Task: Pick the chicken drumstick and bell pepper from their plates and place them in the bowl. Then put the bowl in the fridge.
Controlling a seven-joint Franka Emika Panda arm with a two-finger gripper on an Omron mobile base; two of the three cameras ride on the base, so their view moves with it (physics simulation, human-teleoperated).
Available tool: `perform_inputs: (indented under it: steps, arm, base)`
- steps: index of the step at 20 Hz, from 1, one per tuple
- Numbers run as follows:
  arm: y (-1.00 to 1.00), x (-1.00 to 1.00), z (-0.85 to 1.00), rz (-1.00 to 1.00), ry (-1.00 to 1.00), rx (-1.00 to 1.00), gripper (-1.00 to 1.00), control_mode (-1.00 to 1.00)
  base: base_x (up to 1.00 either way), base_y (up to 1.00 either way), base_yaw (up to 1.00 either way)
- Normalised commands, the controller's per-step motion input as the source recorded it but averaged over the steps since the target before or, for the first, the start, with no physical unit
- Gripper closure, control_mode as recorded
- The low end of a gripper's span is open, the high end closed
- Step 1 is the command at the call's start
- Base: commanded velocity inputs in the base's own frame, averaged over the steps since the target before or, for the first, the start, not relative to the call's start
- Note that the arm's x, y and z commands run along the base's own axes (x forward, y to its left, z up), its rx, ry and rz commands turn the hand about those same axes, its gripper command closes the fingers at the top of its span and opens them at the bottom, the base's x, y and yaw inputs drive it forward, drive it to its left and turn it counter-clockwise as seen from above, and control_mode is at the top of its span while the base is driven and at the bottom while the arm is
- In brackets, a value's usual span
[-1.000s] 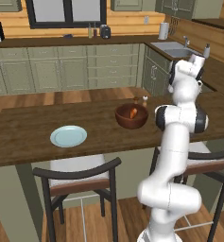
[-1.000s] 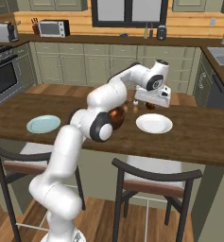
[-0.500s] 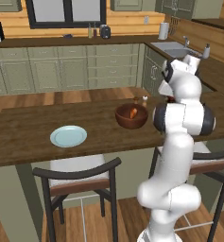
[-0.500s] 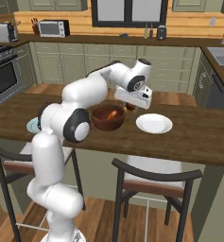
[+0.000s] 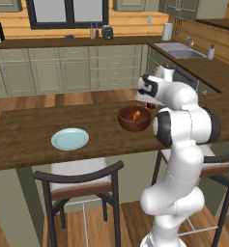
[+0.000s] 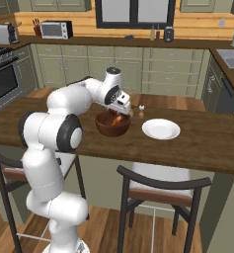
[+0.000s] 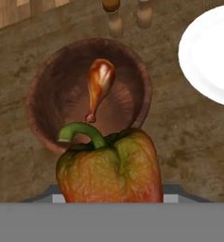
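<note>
A red-orange bell pepper (image 7: 111,172) with a green stem hangs just above the near rim of the bowl, and my gripper (image 6: 119,111) is shut on it; its fingertips are hidden behind the pepper. The dark reddish-brown bowl (image 7: 47,94) stands on the wooden counter below, with the chicken drumstick (image 7: 100,82) lying in its middle, thin end toward me. From the left base camera the bowl (image 5: 134,123) sits beside my arm with the drumstick (image 5: 136,115) inside. A bare pale blue plate (image 5: 70,139) lies farther left on the counter.
A bare white plate (image 6: 161,129) lies right of the bowl. Two small shakers (image 7: 127,14) stand just behind the bowl. Dark wooden chairs (image 6: 160,190) are tucked under the counter's (image 5: 24,140) near edge.
The arm has swung from over the white plate to over the bowl, carrying the bell pepper with it. The bowl, the drumstick and the plates have stayed put.
</note>
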Motion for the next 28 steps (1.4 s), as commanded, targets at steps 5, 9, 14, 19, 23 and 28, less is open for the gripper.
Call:
perform_inputs:
  steps: [5,9,14,19,23,28]
  arm:
    - [0.46,0.78,-0.15,-0.12,0.03,-0.14,1.00,-1.00]
    - [0.13,0.36,-0.44,-0.06,0.06,-0.02,1.00,-1.00]
    - [0.01,0.29,-0.34,-0.04,0.01,0.00,-1.00,-1.00]
    - [0.00,0.20,0.00,-0.04,0.00,0.00,-1.00,-1.00]
    - [0.00,0.38,0.01,-0.13,0.00,0.00,-1.00,-1.00]
    - [-0.22,-0.48,0.54,-0.28,0.13,0.13,-1.00,-1.00]
  base:
    - [0.00,0.00,0.00]
    - [0.00,0.00,0.00]
    - [0.00,0.00,0.00]
    - [0.00,0.00,0.00]
    - [0.00,0.00,0.00]
    - [0.00,0.00,0.00]
